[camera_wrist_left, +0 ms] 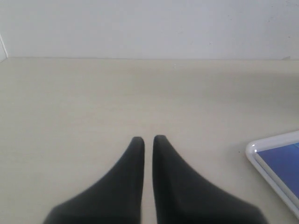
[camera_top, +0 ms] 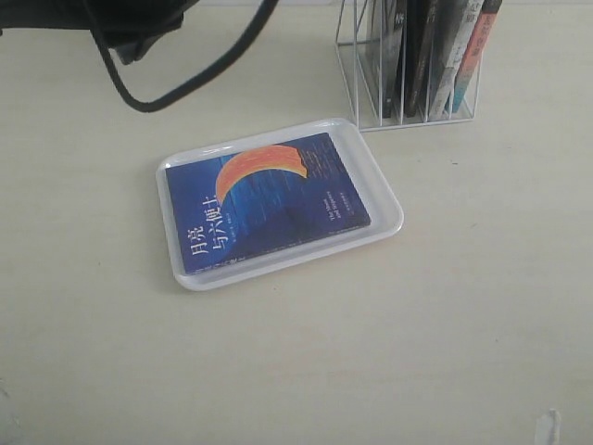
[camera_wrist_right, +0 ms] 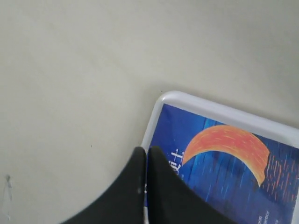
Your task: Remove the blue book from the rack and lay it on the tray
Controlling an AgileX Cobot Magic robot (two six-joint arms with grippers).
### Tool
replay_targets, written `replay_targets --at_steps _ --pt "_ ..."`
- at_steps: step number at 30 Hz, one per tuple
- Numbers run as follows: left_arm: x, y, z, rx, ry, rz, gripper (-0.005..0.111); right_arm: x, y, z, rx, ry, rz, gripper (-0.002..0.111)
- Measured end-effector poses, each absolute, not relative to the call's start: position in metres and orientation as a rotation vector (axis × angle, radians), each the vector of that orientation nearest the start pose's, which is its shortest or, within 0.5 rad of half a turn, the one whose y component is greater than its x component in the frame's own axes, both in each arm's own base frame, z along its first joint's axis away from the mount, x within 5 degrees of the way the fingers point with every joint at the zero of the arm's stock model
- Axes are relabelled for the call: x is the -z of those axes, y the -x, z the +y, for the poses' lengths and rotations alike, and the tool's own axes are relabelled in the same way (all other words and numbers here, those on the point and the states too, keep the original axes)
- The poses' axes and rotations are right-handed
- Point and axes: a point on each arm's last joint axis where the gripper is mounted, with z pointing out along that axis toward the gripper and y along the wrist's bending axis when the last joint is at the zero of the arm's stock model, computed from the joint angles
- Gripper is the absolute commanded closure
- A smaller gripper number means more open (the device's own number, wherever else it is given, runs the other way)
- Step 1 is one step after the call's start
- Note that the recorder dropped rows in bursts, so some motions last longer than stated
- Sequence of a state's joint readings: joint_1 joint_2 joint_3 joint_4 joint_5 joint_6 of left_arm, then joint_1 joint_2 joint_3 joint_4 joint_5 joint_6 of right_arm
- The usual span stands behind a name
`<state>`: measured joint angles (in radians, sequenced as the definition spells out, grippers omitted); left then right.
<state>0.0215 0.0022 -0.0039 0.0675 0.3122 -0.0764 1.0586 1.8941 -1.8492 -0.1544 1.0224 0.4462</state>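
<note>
The blue book (camera_top: 269, 199), with its orange crescent and white title, lies flat, cover up, inside the white tray (camera_top: 387, 225) in the middle of the table. The white wire rack (camera_top: 366, 88) stands behind it at the back right. In the right wrist view my right gripper (camera_wrist_right: 146, 149) is shut and empty, hovering over the tray rim (camera_wrist_right: 210, 106) at a corner of the book (camera_wrist_right: 233, 177). My left gripper (camera_wrist_left: 148, 139) is shut with nothing in it over bare table, and a tray corner (camera_wrist_left: 254, 154) with the book (camera_wrist_left: 282, 163) shows off to one side.
The rack still holds several upright books: black-spined ones (camera_top: 422, 56) and a red-orange one (camera_top: 480, 42). A black arm with looping cables (camera_top: 139, 56) hangs at the top left of the exterior view. A white wall (camera_wrist_left: 149, 28) borders the table's far edge.
</note>
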Motion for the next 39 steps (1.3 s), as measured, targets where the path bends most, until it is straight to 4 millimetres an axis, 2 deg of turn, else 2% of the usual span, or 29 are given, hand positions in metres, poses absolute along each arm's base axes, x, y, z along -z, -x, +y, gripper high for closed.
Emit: replay_targets --at_steps 3,5,6,7,8,9,10,11,12,13,15,18,21,23,32,39 --pt "-0.186 -0.054 0.003 -0.025 0.045 1.793 0.101 -0.348 -0.217 0.362 -0.422 0.816 2.411 0.108" --pt "-0.186 -0.054 0.003 -0.025 0.045 1.793 0.101 -0.365 -0.21 0.355 -0.452 0.815 2.36 0.108" --pt "-0.186 -0.054 0.003 -0.025 0.045 1.793 0.101 -0.386 -0.199 0.345 -0.48 0.842 2.265 0.108" --pt "-0.186 -0.054 0.003 -0.025 0.045 1.793 0.101 -0.394 -0.193 0.341 -0.488 0.859 2.204 0.108" --pt "-0.186 -0.054 0.003 -0.025 0.045 1.793 0.101 -0.411 -0.181 0.328 -0.508 0.887 2.067 0.108" --pt "-0.186 -0.054 0.003 -0.025 0.045 1.793 0.101 -0.416 -0.176 0.322 -0.521 0.892 2.016 0.108" --pt "-0.186 -0.054 0.003 -0.025 0.045 1.793 0.101 -0.425 -0.166 0.306 -0.554 0.901 1.91 0.108" --pt "-0.186 -0.054 0.003 -0.025 0.045 1.793 0.101 -0.423 -0.162 0.298 -0.558 0.907 1.889 0.108" --pt "-0.186 -0.054 0.003 -0.025 0.045 1.793 0.101 -0.423 -0.151 0.275 -0.562 0.914 1.834 0.108" --pt "-0.186 -0.054 0.003 -0.025 0.045 1.793 0.101 -0.425 -0.145 0.261 -0.563 0.913 1.807 0.108" --pt "-0.186 -0.054 0.003 -0.025 0.045 1.793 0.101 -0.409 -0.123 0.214 -0.541 0.936 1.762 0.108" --pt "-0.186 -0.054 0.003 -0.025 0.045 1.793 0.101 -0.38 -0.098 0.165 -0.547 0.954 1.703 0.108" --pt "-0.186 -0.054 0.003 -0.025 0.045 1.793 0.101 -0.361 -0.08 0.113 -0.598 0.843 1.563 0.108" --pt "-0.186 -0.054 0.003 -0.025 0.045 1.793 0.101 -0.347 -0.077 0.088 -0.579 0.726 1.481 0.108" --pt "-0.186 -0.054 0.003 -0.025 0.045 1.793 0.101 -0.288 -0.072 0.036 -0.41 0.314 1.51 0.108" --pt "-0.186 -0.054 0.003 -0.025 0.045 1.793 0.101 -0.257 -0.061 0.017 -0.29 0.143 1.49 0.108"
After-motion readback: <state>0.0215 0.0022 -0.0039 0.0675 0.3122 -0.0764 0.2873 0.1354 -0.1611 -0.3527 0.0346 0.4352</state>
